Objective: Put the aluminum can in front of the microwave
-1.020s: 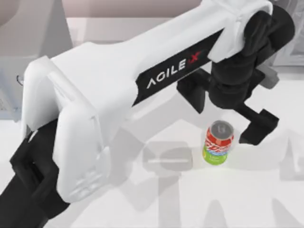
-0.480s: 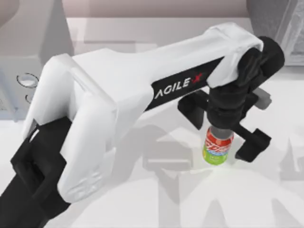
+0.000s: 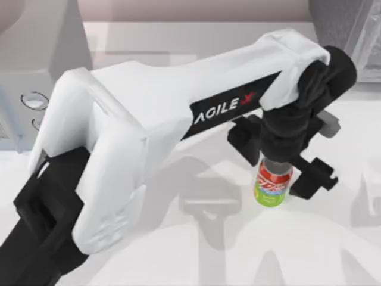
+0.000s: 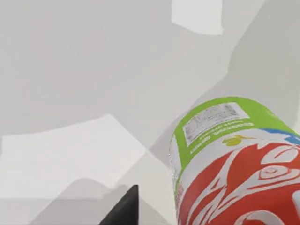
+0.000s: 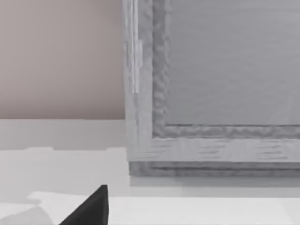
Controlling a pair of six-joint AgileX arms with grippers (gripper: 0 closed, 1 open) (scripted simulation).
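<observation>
Grasping is the step in hand, as I judge it: my left gripper [image 3: 280,170] is down over the aluminum can [image 3: 273,186], which stands upright on the table [image 3: 333,250] toward four o'clock from centre in the top view, one finger at each side and closing in, though I cannot tell whether they have yet clamped. Next I'd want a firm squeeze, a lift, then a carry toward nine o'clock, setting it before the microwave [image 3: 36,71]. My right arm is parked, facing a speckled grey box [image 5: 215,84].
</observation>
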